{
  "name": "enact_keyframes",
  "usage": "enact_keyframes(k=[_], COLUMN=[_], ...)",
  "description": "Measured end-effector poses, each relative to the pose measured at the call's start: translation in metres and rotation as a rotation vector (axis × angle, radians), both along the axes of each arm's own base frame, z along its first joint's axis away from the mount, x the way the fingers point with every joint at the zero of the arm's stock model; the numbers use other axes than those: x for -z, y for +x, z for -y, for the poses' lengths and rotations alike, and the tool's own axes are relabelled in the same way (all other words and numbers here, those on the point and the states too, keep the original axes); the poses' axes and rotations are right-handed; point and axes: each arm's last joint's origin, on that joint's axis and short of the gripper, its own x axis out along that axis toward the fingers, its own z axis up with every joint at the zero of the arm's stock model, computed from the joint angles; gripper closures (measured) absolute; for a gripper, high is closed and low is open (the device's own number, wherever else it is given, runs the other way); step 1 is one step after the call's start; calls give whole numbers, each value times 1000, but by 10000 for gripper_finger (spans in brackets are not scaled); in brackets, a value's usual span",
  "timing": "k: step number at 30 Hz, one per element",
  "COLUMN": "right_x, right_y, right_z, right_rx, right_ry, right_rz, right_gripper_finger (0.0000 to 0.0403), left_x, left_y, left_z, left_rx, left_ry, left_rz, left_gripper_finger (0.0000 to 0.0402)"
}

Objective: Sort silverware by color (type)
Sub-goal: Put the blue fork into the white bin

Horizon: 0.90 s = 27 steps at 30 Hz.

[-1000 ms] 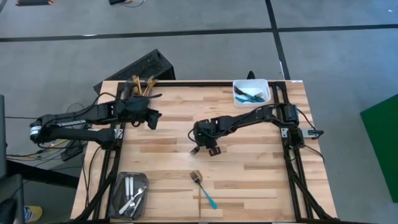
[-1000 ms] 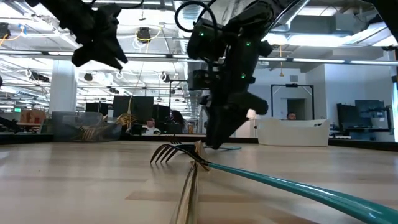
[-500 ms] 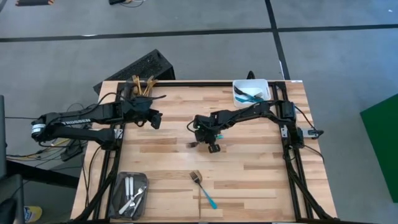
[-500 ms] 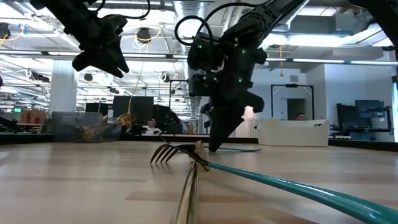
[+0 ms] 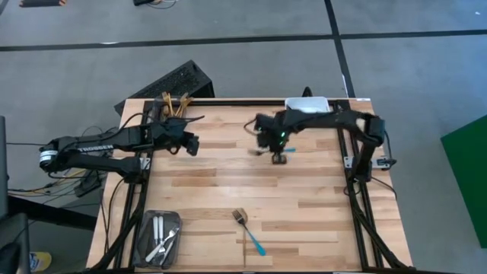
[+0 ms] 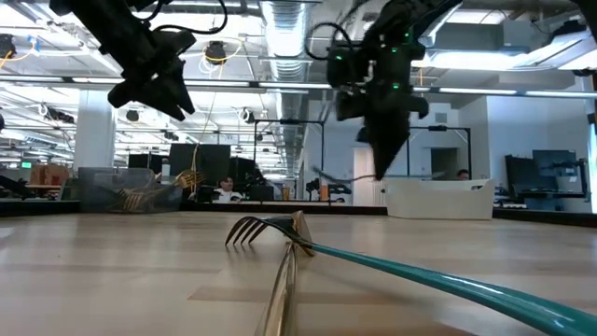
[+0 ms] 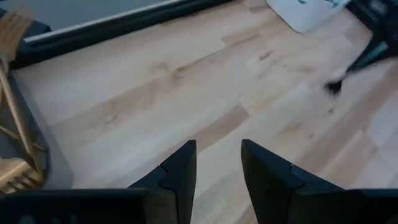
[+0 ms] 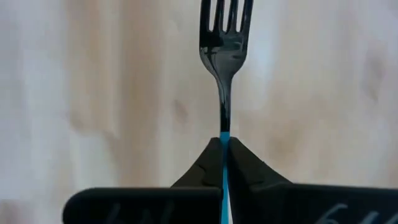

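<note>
Left gripper: fingers parted, empty, idling near gold forks in back-left tray.
Right gripper: pinching blue-handled fork, lifted toward white bin.
Table front: another blue fork waiting.
</note>
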Motion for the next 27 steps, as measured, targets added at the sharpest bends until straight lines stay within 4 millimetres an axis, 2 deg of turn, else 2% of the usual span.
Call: enact_keyframes(k=[7, 10, 13, 16, 19, 23, 27], right_x=[-39, -48, -52, -52, -52, -52, -52], right_y=[-59, -88, -114, -129, -139, -142, -140], right_z=[83, 114, 137, 149, 157, 159, 157], right_rx=[290, 418, 470, 484, 473, 474, 557], right_ry=[-186, -270, -307, -317, -325, -326, -309], right_rz=[38, 15, -8, -25, -40, -44, -27], right_gripper_finger=[388, 388, 387, 375, 345, 287, 238], left_x=[5, 6, 7, 7, 7, 7, 7], left_y=[4, 6, 6, 6, 6, 6, 6], left_z=[-1, 0, 0, 0, 0, 0, 0], left_rx=[-4, 9, -7, -20, -19, -19, -15], left_ry=[-9, -27, -48, -54, -54, -54, -59], left_rz=[-31, -30, -23, -11, -12, -12, -12], left_gripper_finger=[288, 288, 288, 288, 288, 288, 288])
